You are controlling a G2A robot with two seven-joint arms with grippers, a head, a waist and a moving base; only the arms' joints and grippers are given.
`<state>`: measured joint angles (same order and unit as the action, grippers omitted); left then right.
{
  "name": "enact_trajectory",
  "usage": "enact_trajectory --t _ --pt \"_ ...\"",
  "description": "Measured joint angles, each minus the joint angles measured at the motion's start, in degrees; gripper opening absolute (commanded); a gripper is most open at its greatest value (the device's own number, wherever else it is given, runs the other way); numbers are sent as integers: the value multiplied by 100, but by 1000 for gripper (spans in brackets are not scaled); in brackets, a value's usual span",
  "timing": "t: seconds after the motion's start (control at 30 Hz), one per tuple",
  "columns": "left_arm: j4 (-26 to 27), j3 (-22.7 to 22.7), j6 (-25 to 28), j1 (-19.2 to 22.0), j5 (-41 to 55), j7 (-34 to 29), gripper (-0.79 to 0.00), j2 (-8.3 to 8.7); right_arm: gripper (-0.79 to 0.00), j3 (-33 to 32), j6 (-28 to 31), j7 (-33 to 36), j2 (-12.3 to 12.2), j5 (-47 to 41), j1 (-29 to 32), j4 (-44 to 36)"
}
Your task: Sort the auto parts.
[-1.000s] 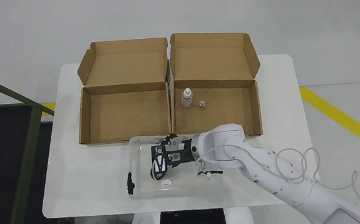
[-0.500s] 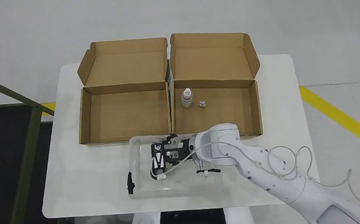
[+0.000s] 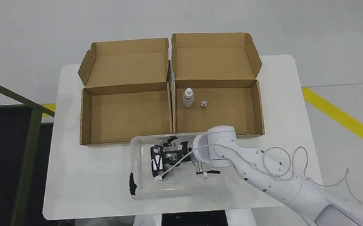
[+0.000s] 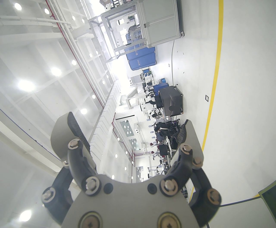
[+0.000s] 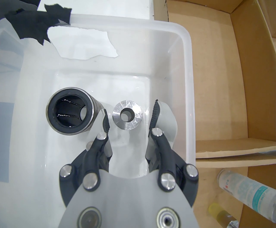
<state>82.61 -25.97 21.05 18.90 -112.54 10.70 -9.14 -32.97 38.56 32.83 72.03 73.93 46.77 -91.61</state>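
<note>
The steel bushing (image 5: 127, 118) aims its bore at the right jaws, apart astride it; left jaws apart.

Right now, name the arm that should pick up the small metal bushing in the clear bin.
Right. The right pincer sits open in the clear bin, a finger on either side of the small metal bushing. The left pincer, also open, faces out into the room.
</note>
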Motion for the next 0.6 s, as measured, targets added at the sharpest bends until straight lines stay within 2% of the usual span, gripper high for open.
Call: enact_trajectory --t 0.6 --pt "0 0 0 0 0 0 0 0 -406 174 -194 133 144 369 141 -13"
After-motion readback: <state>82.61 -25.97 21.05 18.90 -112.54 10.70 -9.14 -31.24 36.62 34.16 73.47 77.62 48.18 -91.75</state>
